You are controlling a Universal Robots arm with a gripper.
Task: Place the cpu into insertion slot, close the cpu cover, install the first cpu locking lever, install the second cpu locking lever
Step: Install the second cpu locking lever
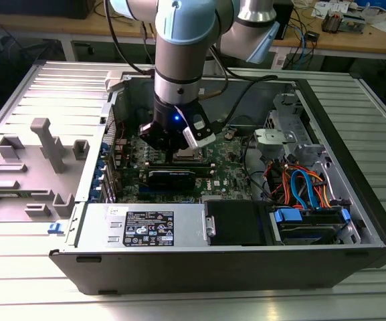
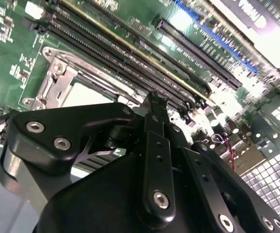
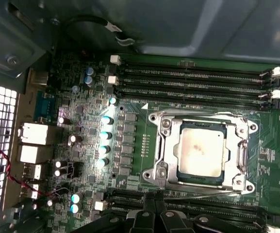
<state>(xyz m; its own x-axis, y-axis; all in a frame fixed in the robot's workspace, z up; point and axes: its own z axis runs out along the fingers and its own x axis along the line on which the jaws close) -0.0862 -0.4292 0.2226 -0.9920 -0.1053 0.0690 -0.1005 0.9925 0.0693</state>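
One chip, the cpu (image 3: 200,153), already lies flat in the insertion slot (image 3: 171,171), its dull grey top showing through the window of the cpu cover (image 3: 202,118), which looks lowered around it so the frame can press the chip down. Seen in the first wrist view, the end effector (image 3: 154,216) sits at the socket's six o'clock edge, fingers pressed together with nothing between them, likely poised to work a thin lever beside the memory slots (image 3: 193,77) at six o'clock.

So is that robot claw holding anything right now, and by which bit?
Nothing shows in the gripper. The cpu already sits in the insertion slot, under the cpu cover.
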